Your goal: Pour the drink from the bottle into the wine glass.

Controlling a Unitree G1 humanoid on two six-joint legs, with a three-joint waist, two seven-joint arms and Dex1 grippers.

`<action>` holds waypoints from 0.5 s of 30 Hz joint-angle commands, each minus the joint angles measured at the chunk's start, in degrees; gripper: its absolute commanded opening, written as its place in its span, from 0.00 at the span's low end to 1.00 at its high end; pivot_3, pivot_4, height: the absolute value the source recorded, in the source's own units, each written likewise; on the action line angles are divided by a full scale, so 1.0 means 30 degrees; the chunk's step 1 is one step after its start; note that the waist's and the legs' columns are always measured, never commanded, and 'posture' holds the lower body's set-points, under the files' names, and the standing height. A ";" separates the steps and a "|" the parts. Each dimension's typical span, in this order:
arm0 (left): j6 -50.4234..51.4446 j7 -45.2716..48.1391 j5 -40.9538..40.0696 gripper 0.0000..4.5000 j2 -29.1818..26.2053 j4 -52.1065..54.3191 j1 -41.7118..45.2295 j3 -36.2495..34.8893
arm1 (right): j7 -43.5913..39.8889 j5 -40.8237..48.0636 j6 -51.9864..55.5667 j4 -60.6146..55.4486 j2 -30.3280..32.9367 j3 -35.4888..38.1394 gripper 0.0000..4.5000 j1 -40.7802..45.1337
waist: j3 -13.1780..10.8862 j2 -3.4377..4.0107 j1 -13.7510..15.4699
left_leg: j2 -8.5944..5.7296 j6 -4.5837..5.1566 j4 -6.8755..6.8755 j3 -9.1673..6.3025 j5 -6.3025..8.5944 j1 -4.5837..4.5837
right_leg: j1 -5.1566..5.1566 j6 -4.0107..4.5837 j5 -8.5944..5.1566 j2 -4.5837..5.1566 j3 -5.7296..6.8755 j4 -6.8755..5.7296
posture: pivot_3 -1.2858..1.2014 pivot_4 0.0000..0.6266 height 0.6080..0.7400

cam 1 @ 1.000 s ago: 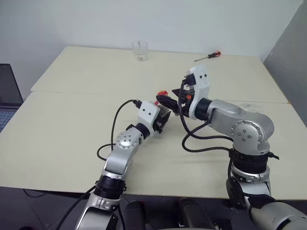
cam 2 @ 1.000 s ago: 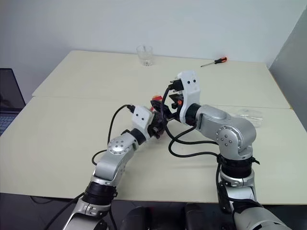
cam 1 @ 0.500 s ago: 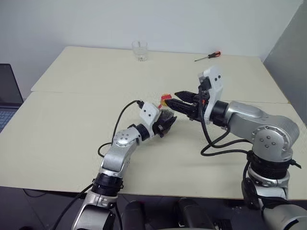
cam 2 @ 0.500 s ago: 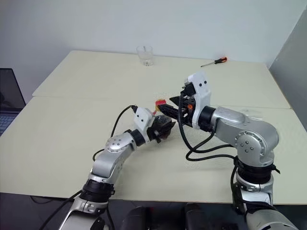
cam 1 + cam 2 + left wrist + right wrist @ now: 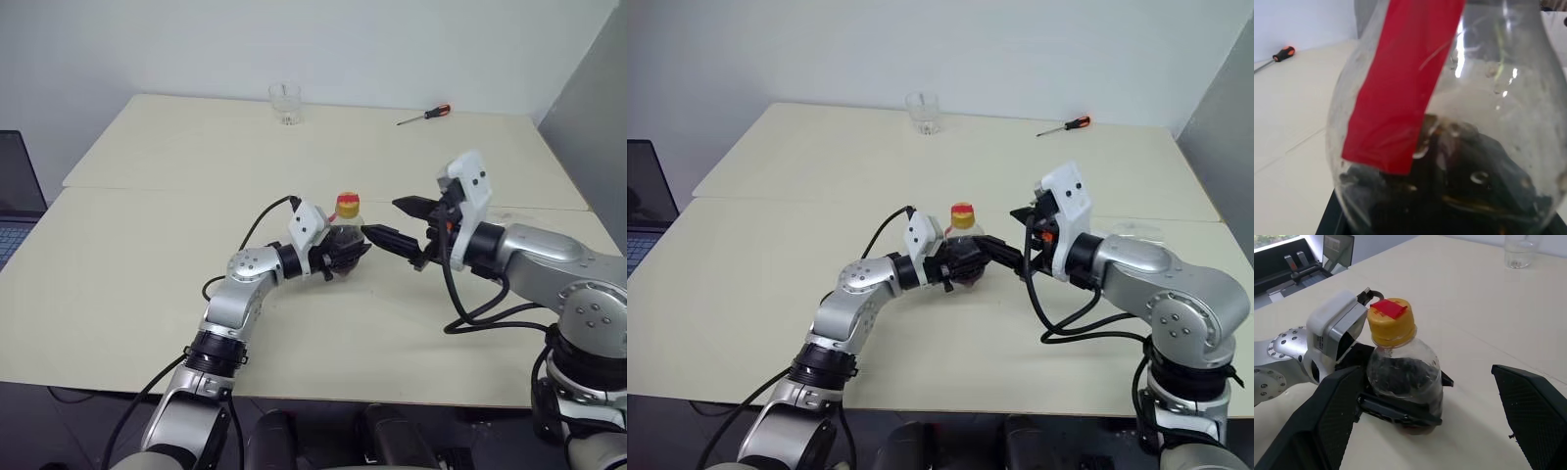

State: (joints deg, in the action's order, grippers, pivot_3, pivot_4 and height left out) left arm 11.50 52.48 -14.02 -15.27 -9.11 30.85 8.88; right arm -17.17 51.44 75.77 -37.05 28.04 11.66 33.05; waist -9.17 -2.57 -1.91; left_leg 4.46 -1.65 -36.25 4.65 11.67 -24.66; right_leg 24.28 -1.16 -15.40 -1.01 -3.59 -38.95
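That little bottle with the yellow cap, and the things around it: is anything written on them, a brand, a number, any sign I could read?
No readable text anywhere.
Small clear plastic bottle with dark drink: no printed label.
Its yellow cap: a plain red tag on top, blank.
Red strip down the bottle's side: plain, no letters.
Short clear tumbler and red-handled screwdriver at the table's far side: no marks legible, too small to tell.

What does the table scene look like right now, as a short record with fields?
bottle: upright, yellow cap on, dark drink low inside
left gripper: jaws shut on the bottle's body
right gripper: jaws open, beside the bottle, holding nothing
tumbler: far edge of table, empty
screwdriver: far right, lying flat
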 commanded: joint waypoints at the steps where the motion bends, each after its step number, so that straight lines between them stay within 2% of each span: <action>1: -0.0225 0.1148 -0.0839 0.43 0.0010 0.0702 0.0541 0.0087 | -0.0232 0.1355 -0.0369 -0.0808 0.0370 0.1320 1.00 -0.0101 | 0.0000 0.0000 0.0002 | -0.0001 0.0000 0.0000 0.0000 0.0000 0.0000 | 0.0000 0.0000 0.0000 0.0000 -0.0001 0.0000 | 0.52 0.24 1.00; 7: 0.0072 0.2068 -0.1269 0.43 0.0247 0.1023 0.0583 0.0313 | -0.0356 0.1480 -0.1213 -0.0932 0.0991 0.0647 1.00 -0.0145 | -0.0001 -0.0001 0.0000 | -0.0006 0.0001 -0.0007 0.0002 -0.0001 0.0001 | -0.0002 -0.0005 -0.0002 0.0001 -0.0004 0.0000 | 0.52 0.24 1.00; 15: 0.0122 0.2520 -0.1041 0.42 0.0224 0.0848 0.0759 0.0723 | 0.0536 0.1507 -0.1630 -0.0536 0.0494 -0.0349 1.00 0.0664 | -0.0001 -0.0001 0.0001 | -0.0003 0.0002 -0.0007 -0.0008 -0.0001 0.0000 | -0.0002 -0.0007 -0.0004 -0.0006 -0.0012 0.0000 | 0.52 0.24 1.00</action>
State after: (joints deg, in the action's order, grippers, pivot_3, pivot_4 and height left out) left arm 12.46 59.68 -16.53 -14.91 -8.87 31.66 11.04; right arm -16.17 55.30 72.23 -37.95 29.86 10.31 33.63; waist -9.17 -2.57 -1.90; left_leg 4.45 -1.65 -36.27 4.63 11.66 -24.66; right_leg 24.27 -1.18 -15.41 -1.02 -3.63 -38.95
